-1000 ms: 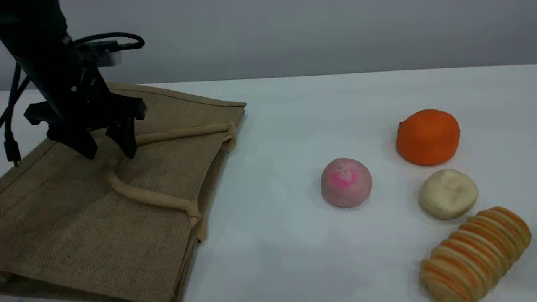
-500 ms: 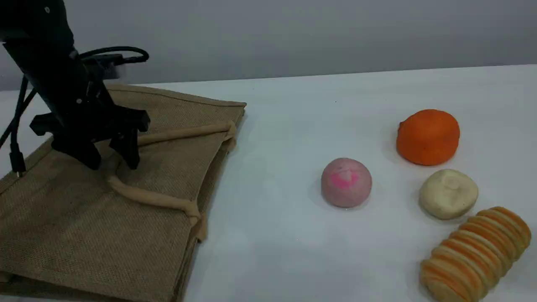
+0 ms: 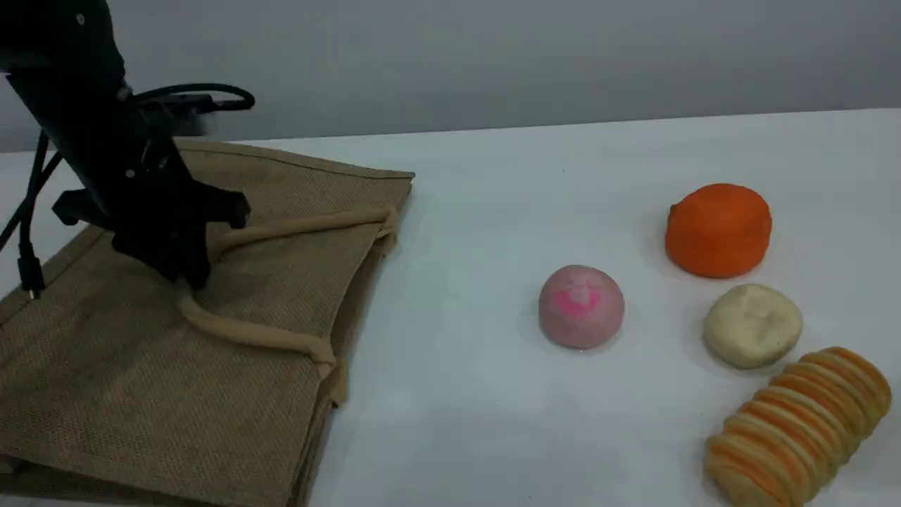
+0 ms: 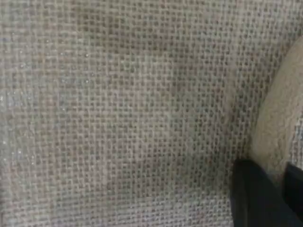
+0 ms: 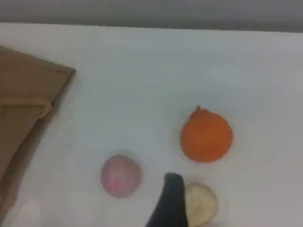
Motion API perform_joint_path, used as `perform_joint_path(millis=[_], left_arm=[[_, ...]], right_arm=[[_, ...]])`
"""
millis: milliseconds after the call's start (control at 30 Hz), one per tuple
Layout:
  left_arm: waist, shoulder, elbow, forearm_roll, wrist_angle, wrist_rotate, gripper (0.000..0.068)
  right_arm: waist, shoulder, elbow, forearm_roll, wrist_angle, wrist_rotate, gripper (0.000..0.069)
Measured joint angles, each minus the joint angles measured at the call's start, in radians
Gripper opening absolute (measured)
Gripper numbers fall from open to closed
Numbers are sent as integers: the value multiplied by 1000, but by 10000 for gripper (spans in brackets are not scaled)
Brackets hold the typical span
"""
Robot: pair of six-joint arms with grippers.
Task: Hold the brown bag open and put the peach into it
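Observation:
The brown bag [image 3: 141,366] lies flat on the left of the white table. Its beige handle [image 3: 253,334] loops across the top side. My left gripper [image 3: 186,274] stands at the bend of that loop with its fingers drawn together on the handle. In the left wrist view, the jute weave [image 4: 118,118] fills the frame and the handle [image 4: 279,127] runs down into the dark fingertips [image 4: 255,203]. The peach [image 3: 581,306] rests alone mid-table, far from the bag. In the right wrist view, one fingertip [image 5: 171,201] hovers high above the table, holding nothing.
An orange ball [image 3: 718,229] sits behind and to the right of the peach. A cream-white lump [image 3: 752,325] lies in front of the orange ball. A ridged orange-striped roll [image 3: 795,426] lies at the front right corner. A black cable [image 3: 28,232] hangs beside the left arm.
My left gripper came down a little onto the bag and its spread fingers closed on the handle's bend. The peach and other foods stayed put.

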Motion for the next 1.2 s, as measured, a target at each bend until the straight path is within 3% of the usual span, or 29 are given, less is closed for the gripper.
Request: perform_joint_path(millis=[167,433,800,1200], left_arm=[[0,-2,-30,0,63,26,92],[0,-56,-227,-10,317,117,92],[0,-68,-494,-174,636,320,92],[-4,-76,-639,-312,656,419,92]], right_arm=[[0,0,0,0,0,-1,584],[0,8,0,0,-1,-1,584],[0,166,0,0,-23,-1,584],[0,375,0,80,-31,-113,584]])
